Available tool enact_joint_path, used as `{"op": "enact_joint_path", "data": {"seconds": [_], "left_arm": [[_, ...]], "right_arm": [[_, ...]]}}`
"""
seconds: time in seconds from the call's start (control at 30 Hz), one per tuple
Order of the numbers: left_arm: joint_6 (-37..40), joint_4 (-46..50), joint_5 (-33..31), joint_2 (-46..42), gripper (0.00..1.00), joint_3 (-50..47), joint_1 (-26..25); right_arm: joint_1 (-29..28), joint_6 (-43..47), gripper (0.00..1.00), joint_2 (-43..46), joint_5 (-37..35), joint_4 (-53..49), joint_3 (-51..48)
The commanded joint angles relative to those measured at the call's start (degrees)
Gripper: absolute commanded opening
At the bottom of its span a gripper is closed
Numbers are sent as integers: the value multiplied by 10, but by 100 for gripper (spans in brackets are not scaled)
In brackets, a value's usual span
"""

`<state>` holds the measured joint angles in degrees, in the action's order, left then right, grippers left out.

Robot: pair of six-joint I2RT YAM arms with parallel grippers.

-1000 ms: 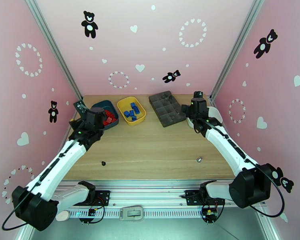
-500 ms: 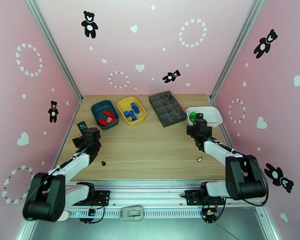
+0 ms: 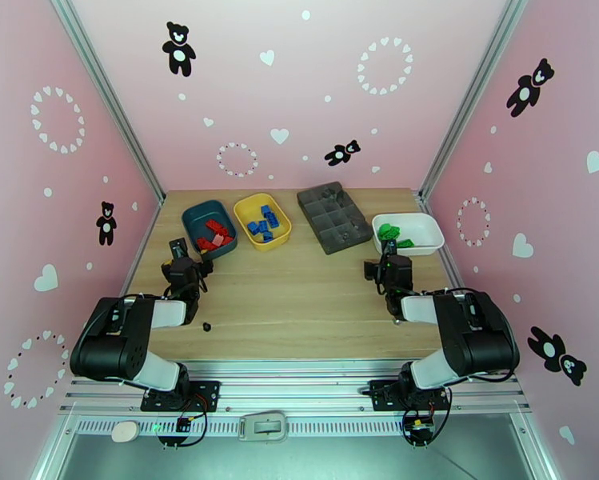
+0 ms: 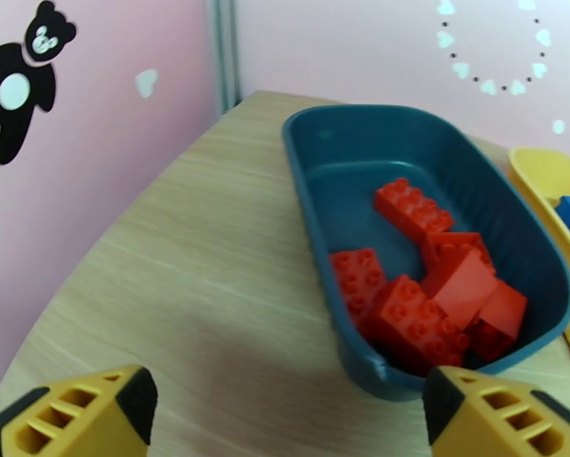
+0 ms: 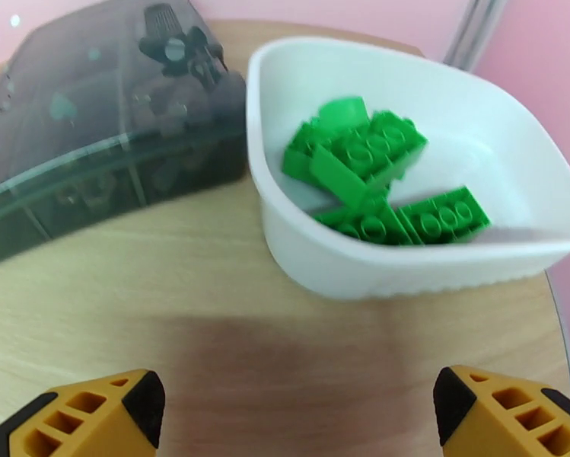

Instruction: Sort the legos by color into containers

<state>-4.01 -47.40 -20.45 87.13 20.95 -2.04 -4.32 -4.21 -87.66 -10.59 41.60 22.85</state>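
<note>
Red legos (image 4: 429, 291) lie piled in the dark teal-blue tray (image 4: 307, 192), just ahead of my left gripper (image 4: 285, 420), which is open and holds nothing. Green legos (image 5: 368, 158) sit in the white tray (image 5: 437, 268), in front of my right gripper (image 5: 285, 420), also open and holding nothing. From above, the left gripper (image 3: 189, 258) hangs low near the teal-blue tray (image 3: 195, 216) with its red legos (image 3: 213, 236). The right gripper (image 3: 383, 262) is near the white tray (image 3: 427, 230) with its green legos (image 3: 393, 234). Blue legos (image 3: 263, 222) fill the yellow tray (image 3: 247, 208).
A dark grey compartment tray (image 3: 335, 216) stands between the yellow and white trays, also seen as the grey tray (image 5: 94, 161). A tiny black bit (image 3: 207, 326) and a small metal piece (image 3: 396, 319) lie on the wooden table (image 3: 299, 290). Pink walls close three sides.
Both arms have pulled back from the trays and folded down toward the near edge. The grippers now sit low over the table in front of the teal-blue and white trays.
</note>
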Motion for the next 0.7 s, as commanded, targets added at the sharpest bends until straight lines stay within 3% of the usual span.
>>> {"op": "enact_joint_path", "data": {"seconds": [0.0, 0.37, 0.5, 0.67], "left_arm": [[12, -47, 26, 4, 98, -5, 4], [13, -46, 26, 3, 99, -5, 4], [13, -45, 25, 4, 98, -4, 4], [13, -45, 25, 4, 98, -4, 4]], "right_arm": [[4, 2, 99, 1, 20, 33, 8], [5, 3, 99, 0, 21, 41, 6], [14, 10, 99, -14, 73, 10, 29], [18, 14, 99, -2, 85, 25, 15]]}}
